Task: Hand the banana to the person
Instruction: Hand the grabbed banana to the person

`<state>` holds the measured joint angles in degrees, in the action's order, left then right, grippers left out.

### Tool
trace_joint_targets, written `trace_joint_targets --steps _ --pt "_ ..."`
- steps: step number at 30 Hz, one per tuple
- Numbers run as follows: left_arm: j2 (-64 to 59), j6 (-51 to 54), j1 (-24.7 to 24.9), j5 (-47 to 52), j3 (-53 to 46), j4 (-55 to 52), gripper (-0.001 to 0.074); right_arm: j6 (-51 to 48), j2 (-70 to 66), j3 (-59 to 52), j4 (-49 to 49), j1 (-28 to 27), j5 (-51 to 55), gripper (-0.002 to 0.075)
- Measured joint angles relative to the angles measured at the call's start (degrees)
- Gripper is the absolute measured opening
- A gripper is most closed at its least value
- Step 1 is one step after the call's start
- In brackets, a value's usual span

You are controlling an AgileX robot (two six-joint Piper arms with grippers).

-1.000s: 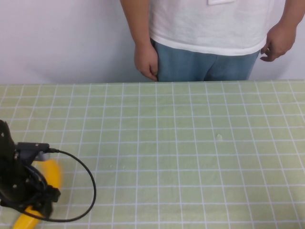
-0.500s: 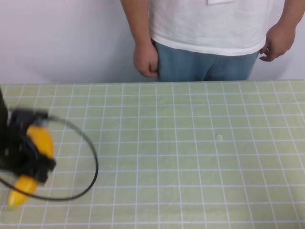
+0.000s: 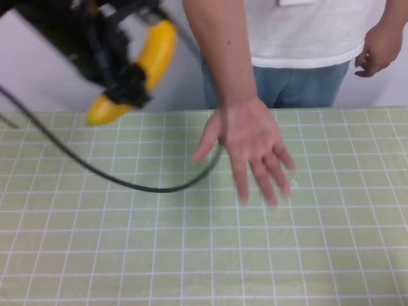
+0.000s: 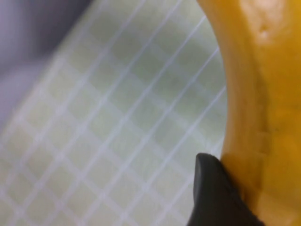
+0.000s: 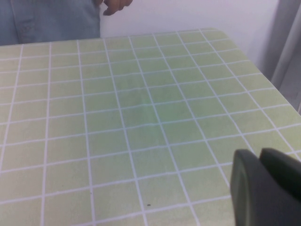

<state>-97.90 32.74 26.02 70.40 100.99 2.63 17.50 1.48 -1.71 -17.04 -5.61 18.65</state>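
My left gripper (image 3: 131, 80) is raised high at the far left and is shut on the yellow-orange banana (image 3: 148, 60), which hangs slanted in the air. In the left wrist view the banana (image 4: 263, 94) fills one side, pressed against a black finger (image 4: 211, 193). The person (image 3: 306, 38), in a white T-shirt and blue jeans, stands at the far edge and holds an open hand (image 3: 252, 143), palm up, over the table, to the right of the banana. My right gripper (image 5: 263, 183) shows only in the right wrist view, its two fingers together, well above the table.
The table has a green checked cloth (image 3: 204, 255). A black cable (image 3: 127, 182) loops from my left arm down over the table toward the person's hand. The person's other hand (image 3: 376, 51) hangs at the far right.
My left gripper has lifted the banana from the near left of the table up and toward the far side. The person has stretched one arm out, hand open over the table.
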Motion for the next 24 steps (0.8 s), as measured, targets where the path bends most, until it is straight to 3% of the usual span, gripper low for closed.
trace_joint_targets --steps 4,14,24 --pt "-2.93 1.79 6.11 0.35 5.17 -0.43 0.0291 0.0 0.0 0.0 0.0 0.0 0.0 -0.0009" --pt "-8.19 -0.29 17.65 0.84 5.58 -3.07 0.0291 0.0 0.0 0.0 0.0 0.0 0.0 -0.0009" --pt "-10.99 -3.98 20.32 0.72 5.58 -3.23 0.0291 0.0 0.0 0.0 0.0 0.0 0.0 -0.0009"
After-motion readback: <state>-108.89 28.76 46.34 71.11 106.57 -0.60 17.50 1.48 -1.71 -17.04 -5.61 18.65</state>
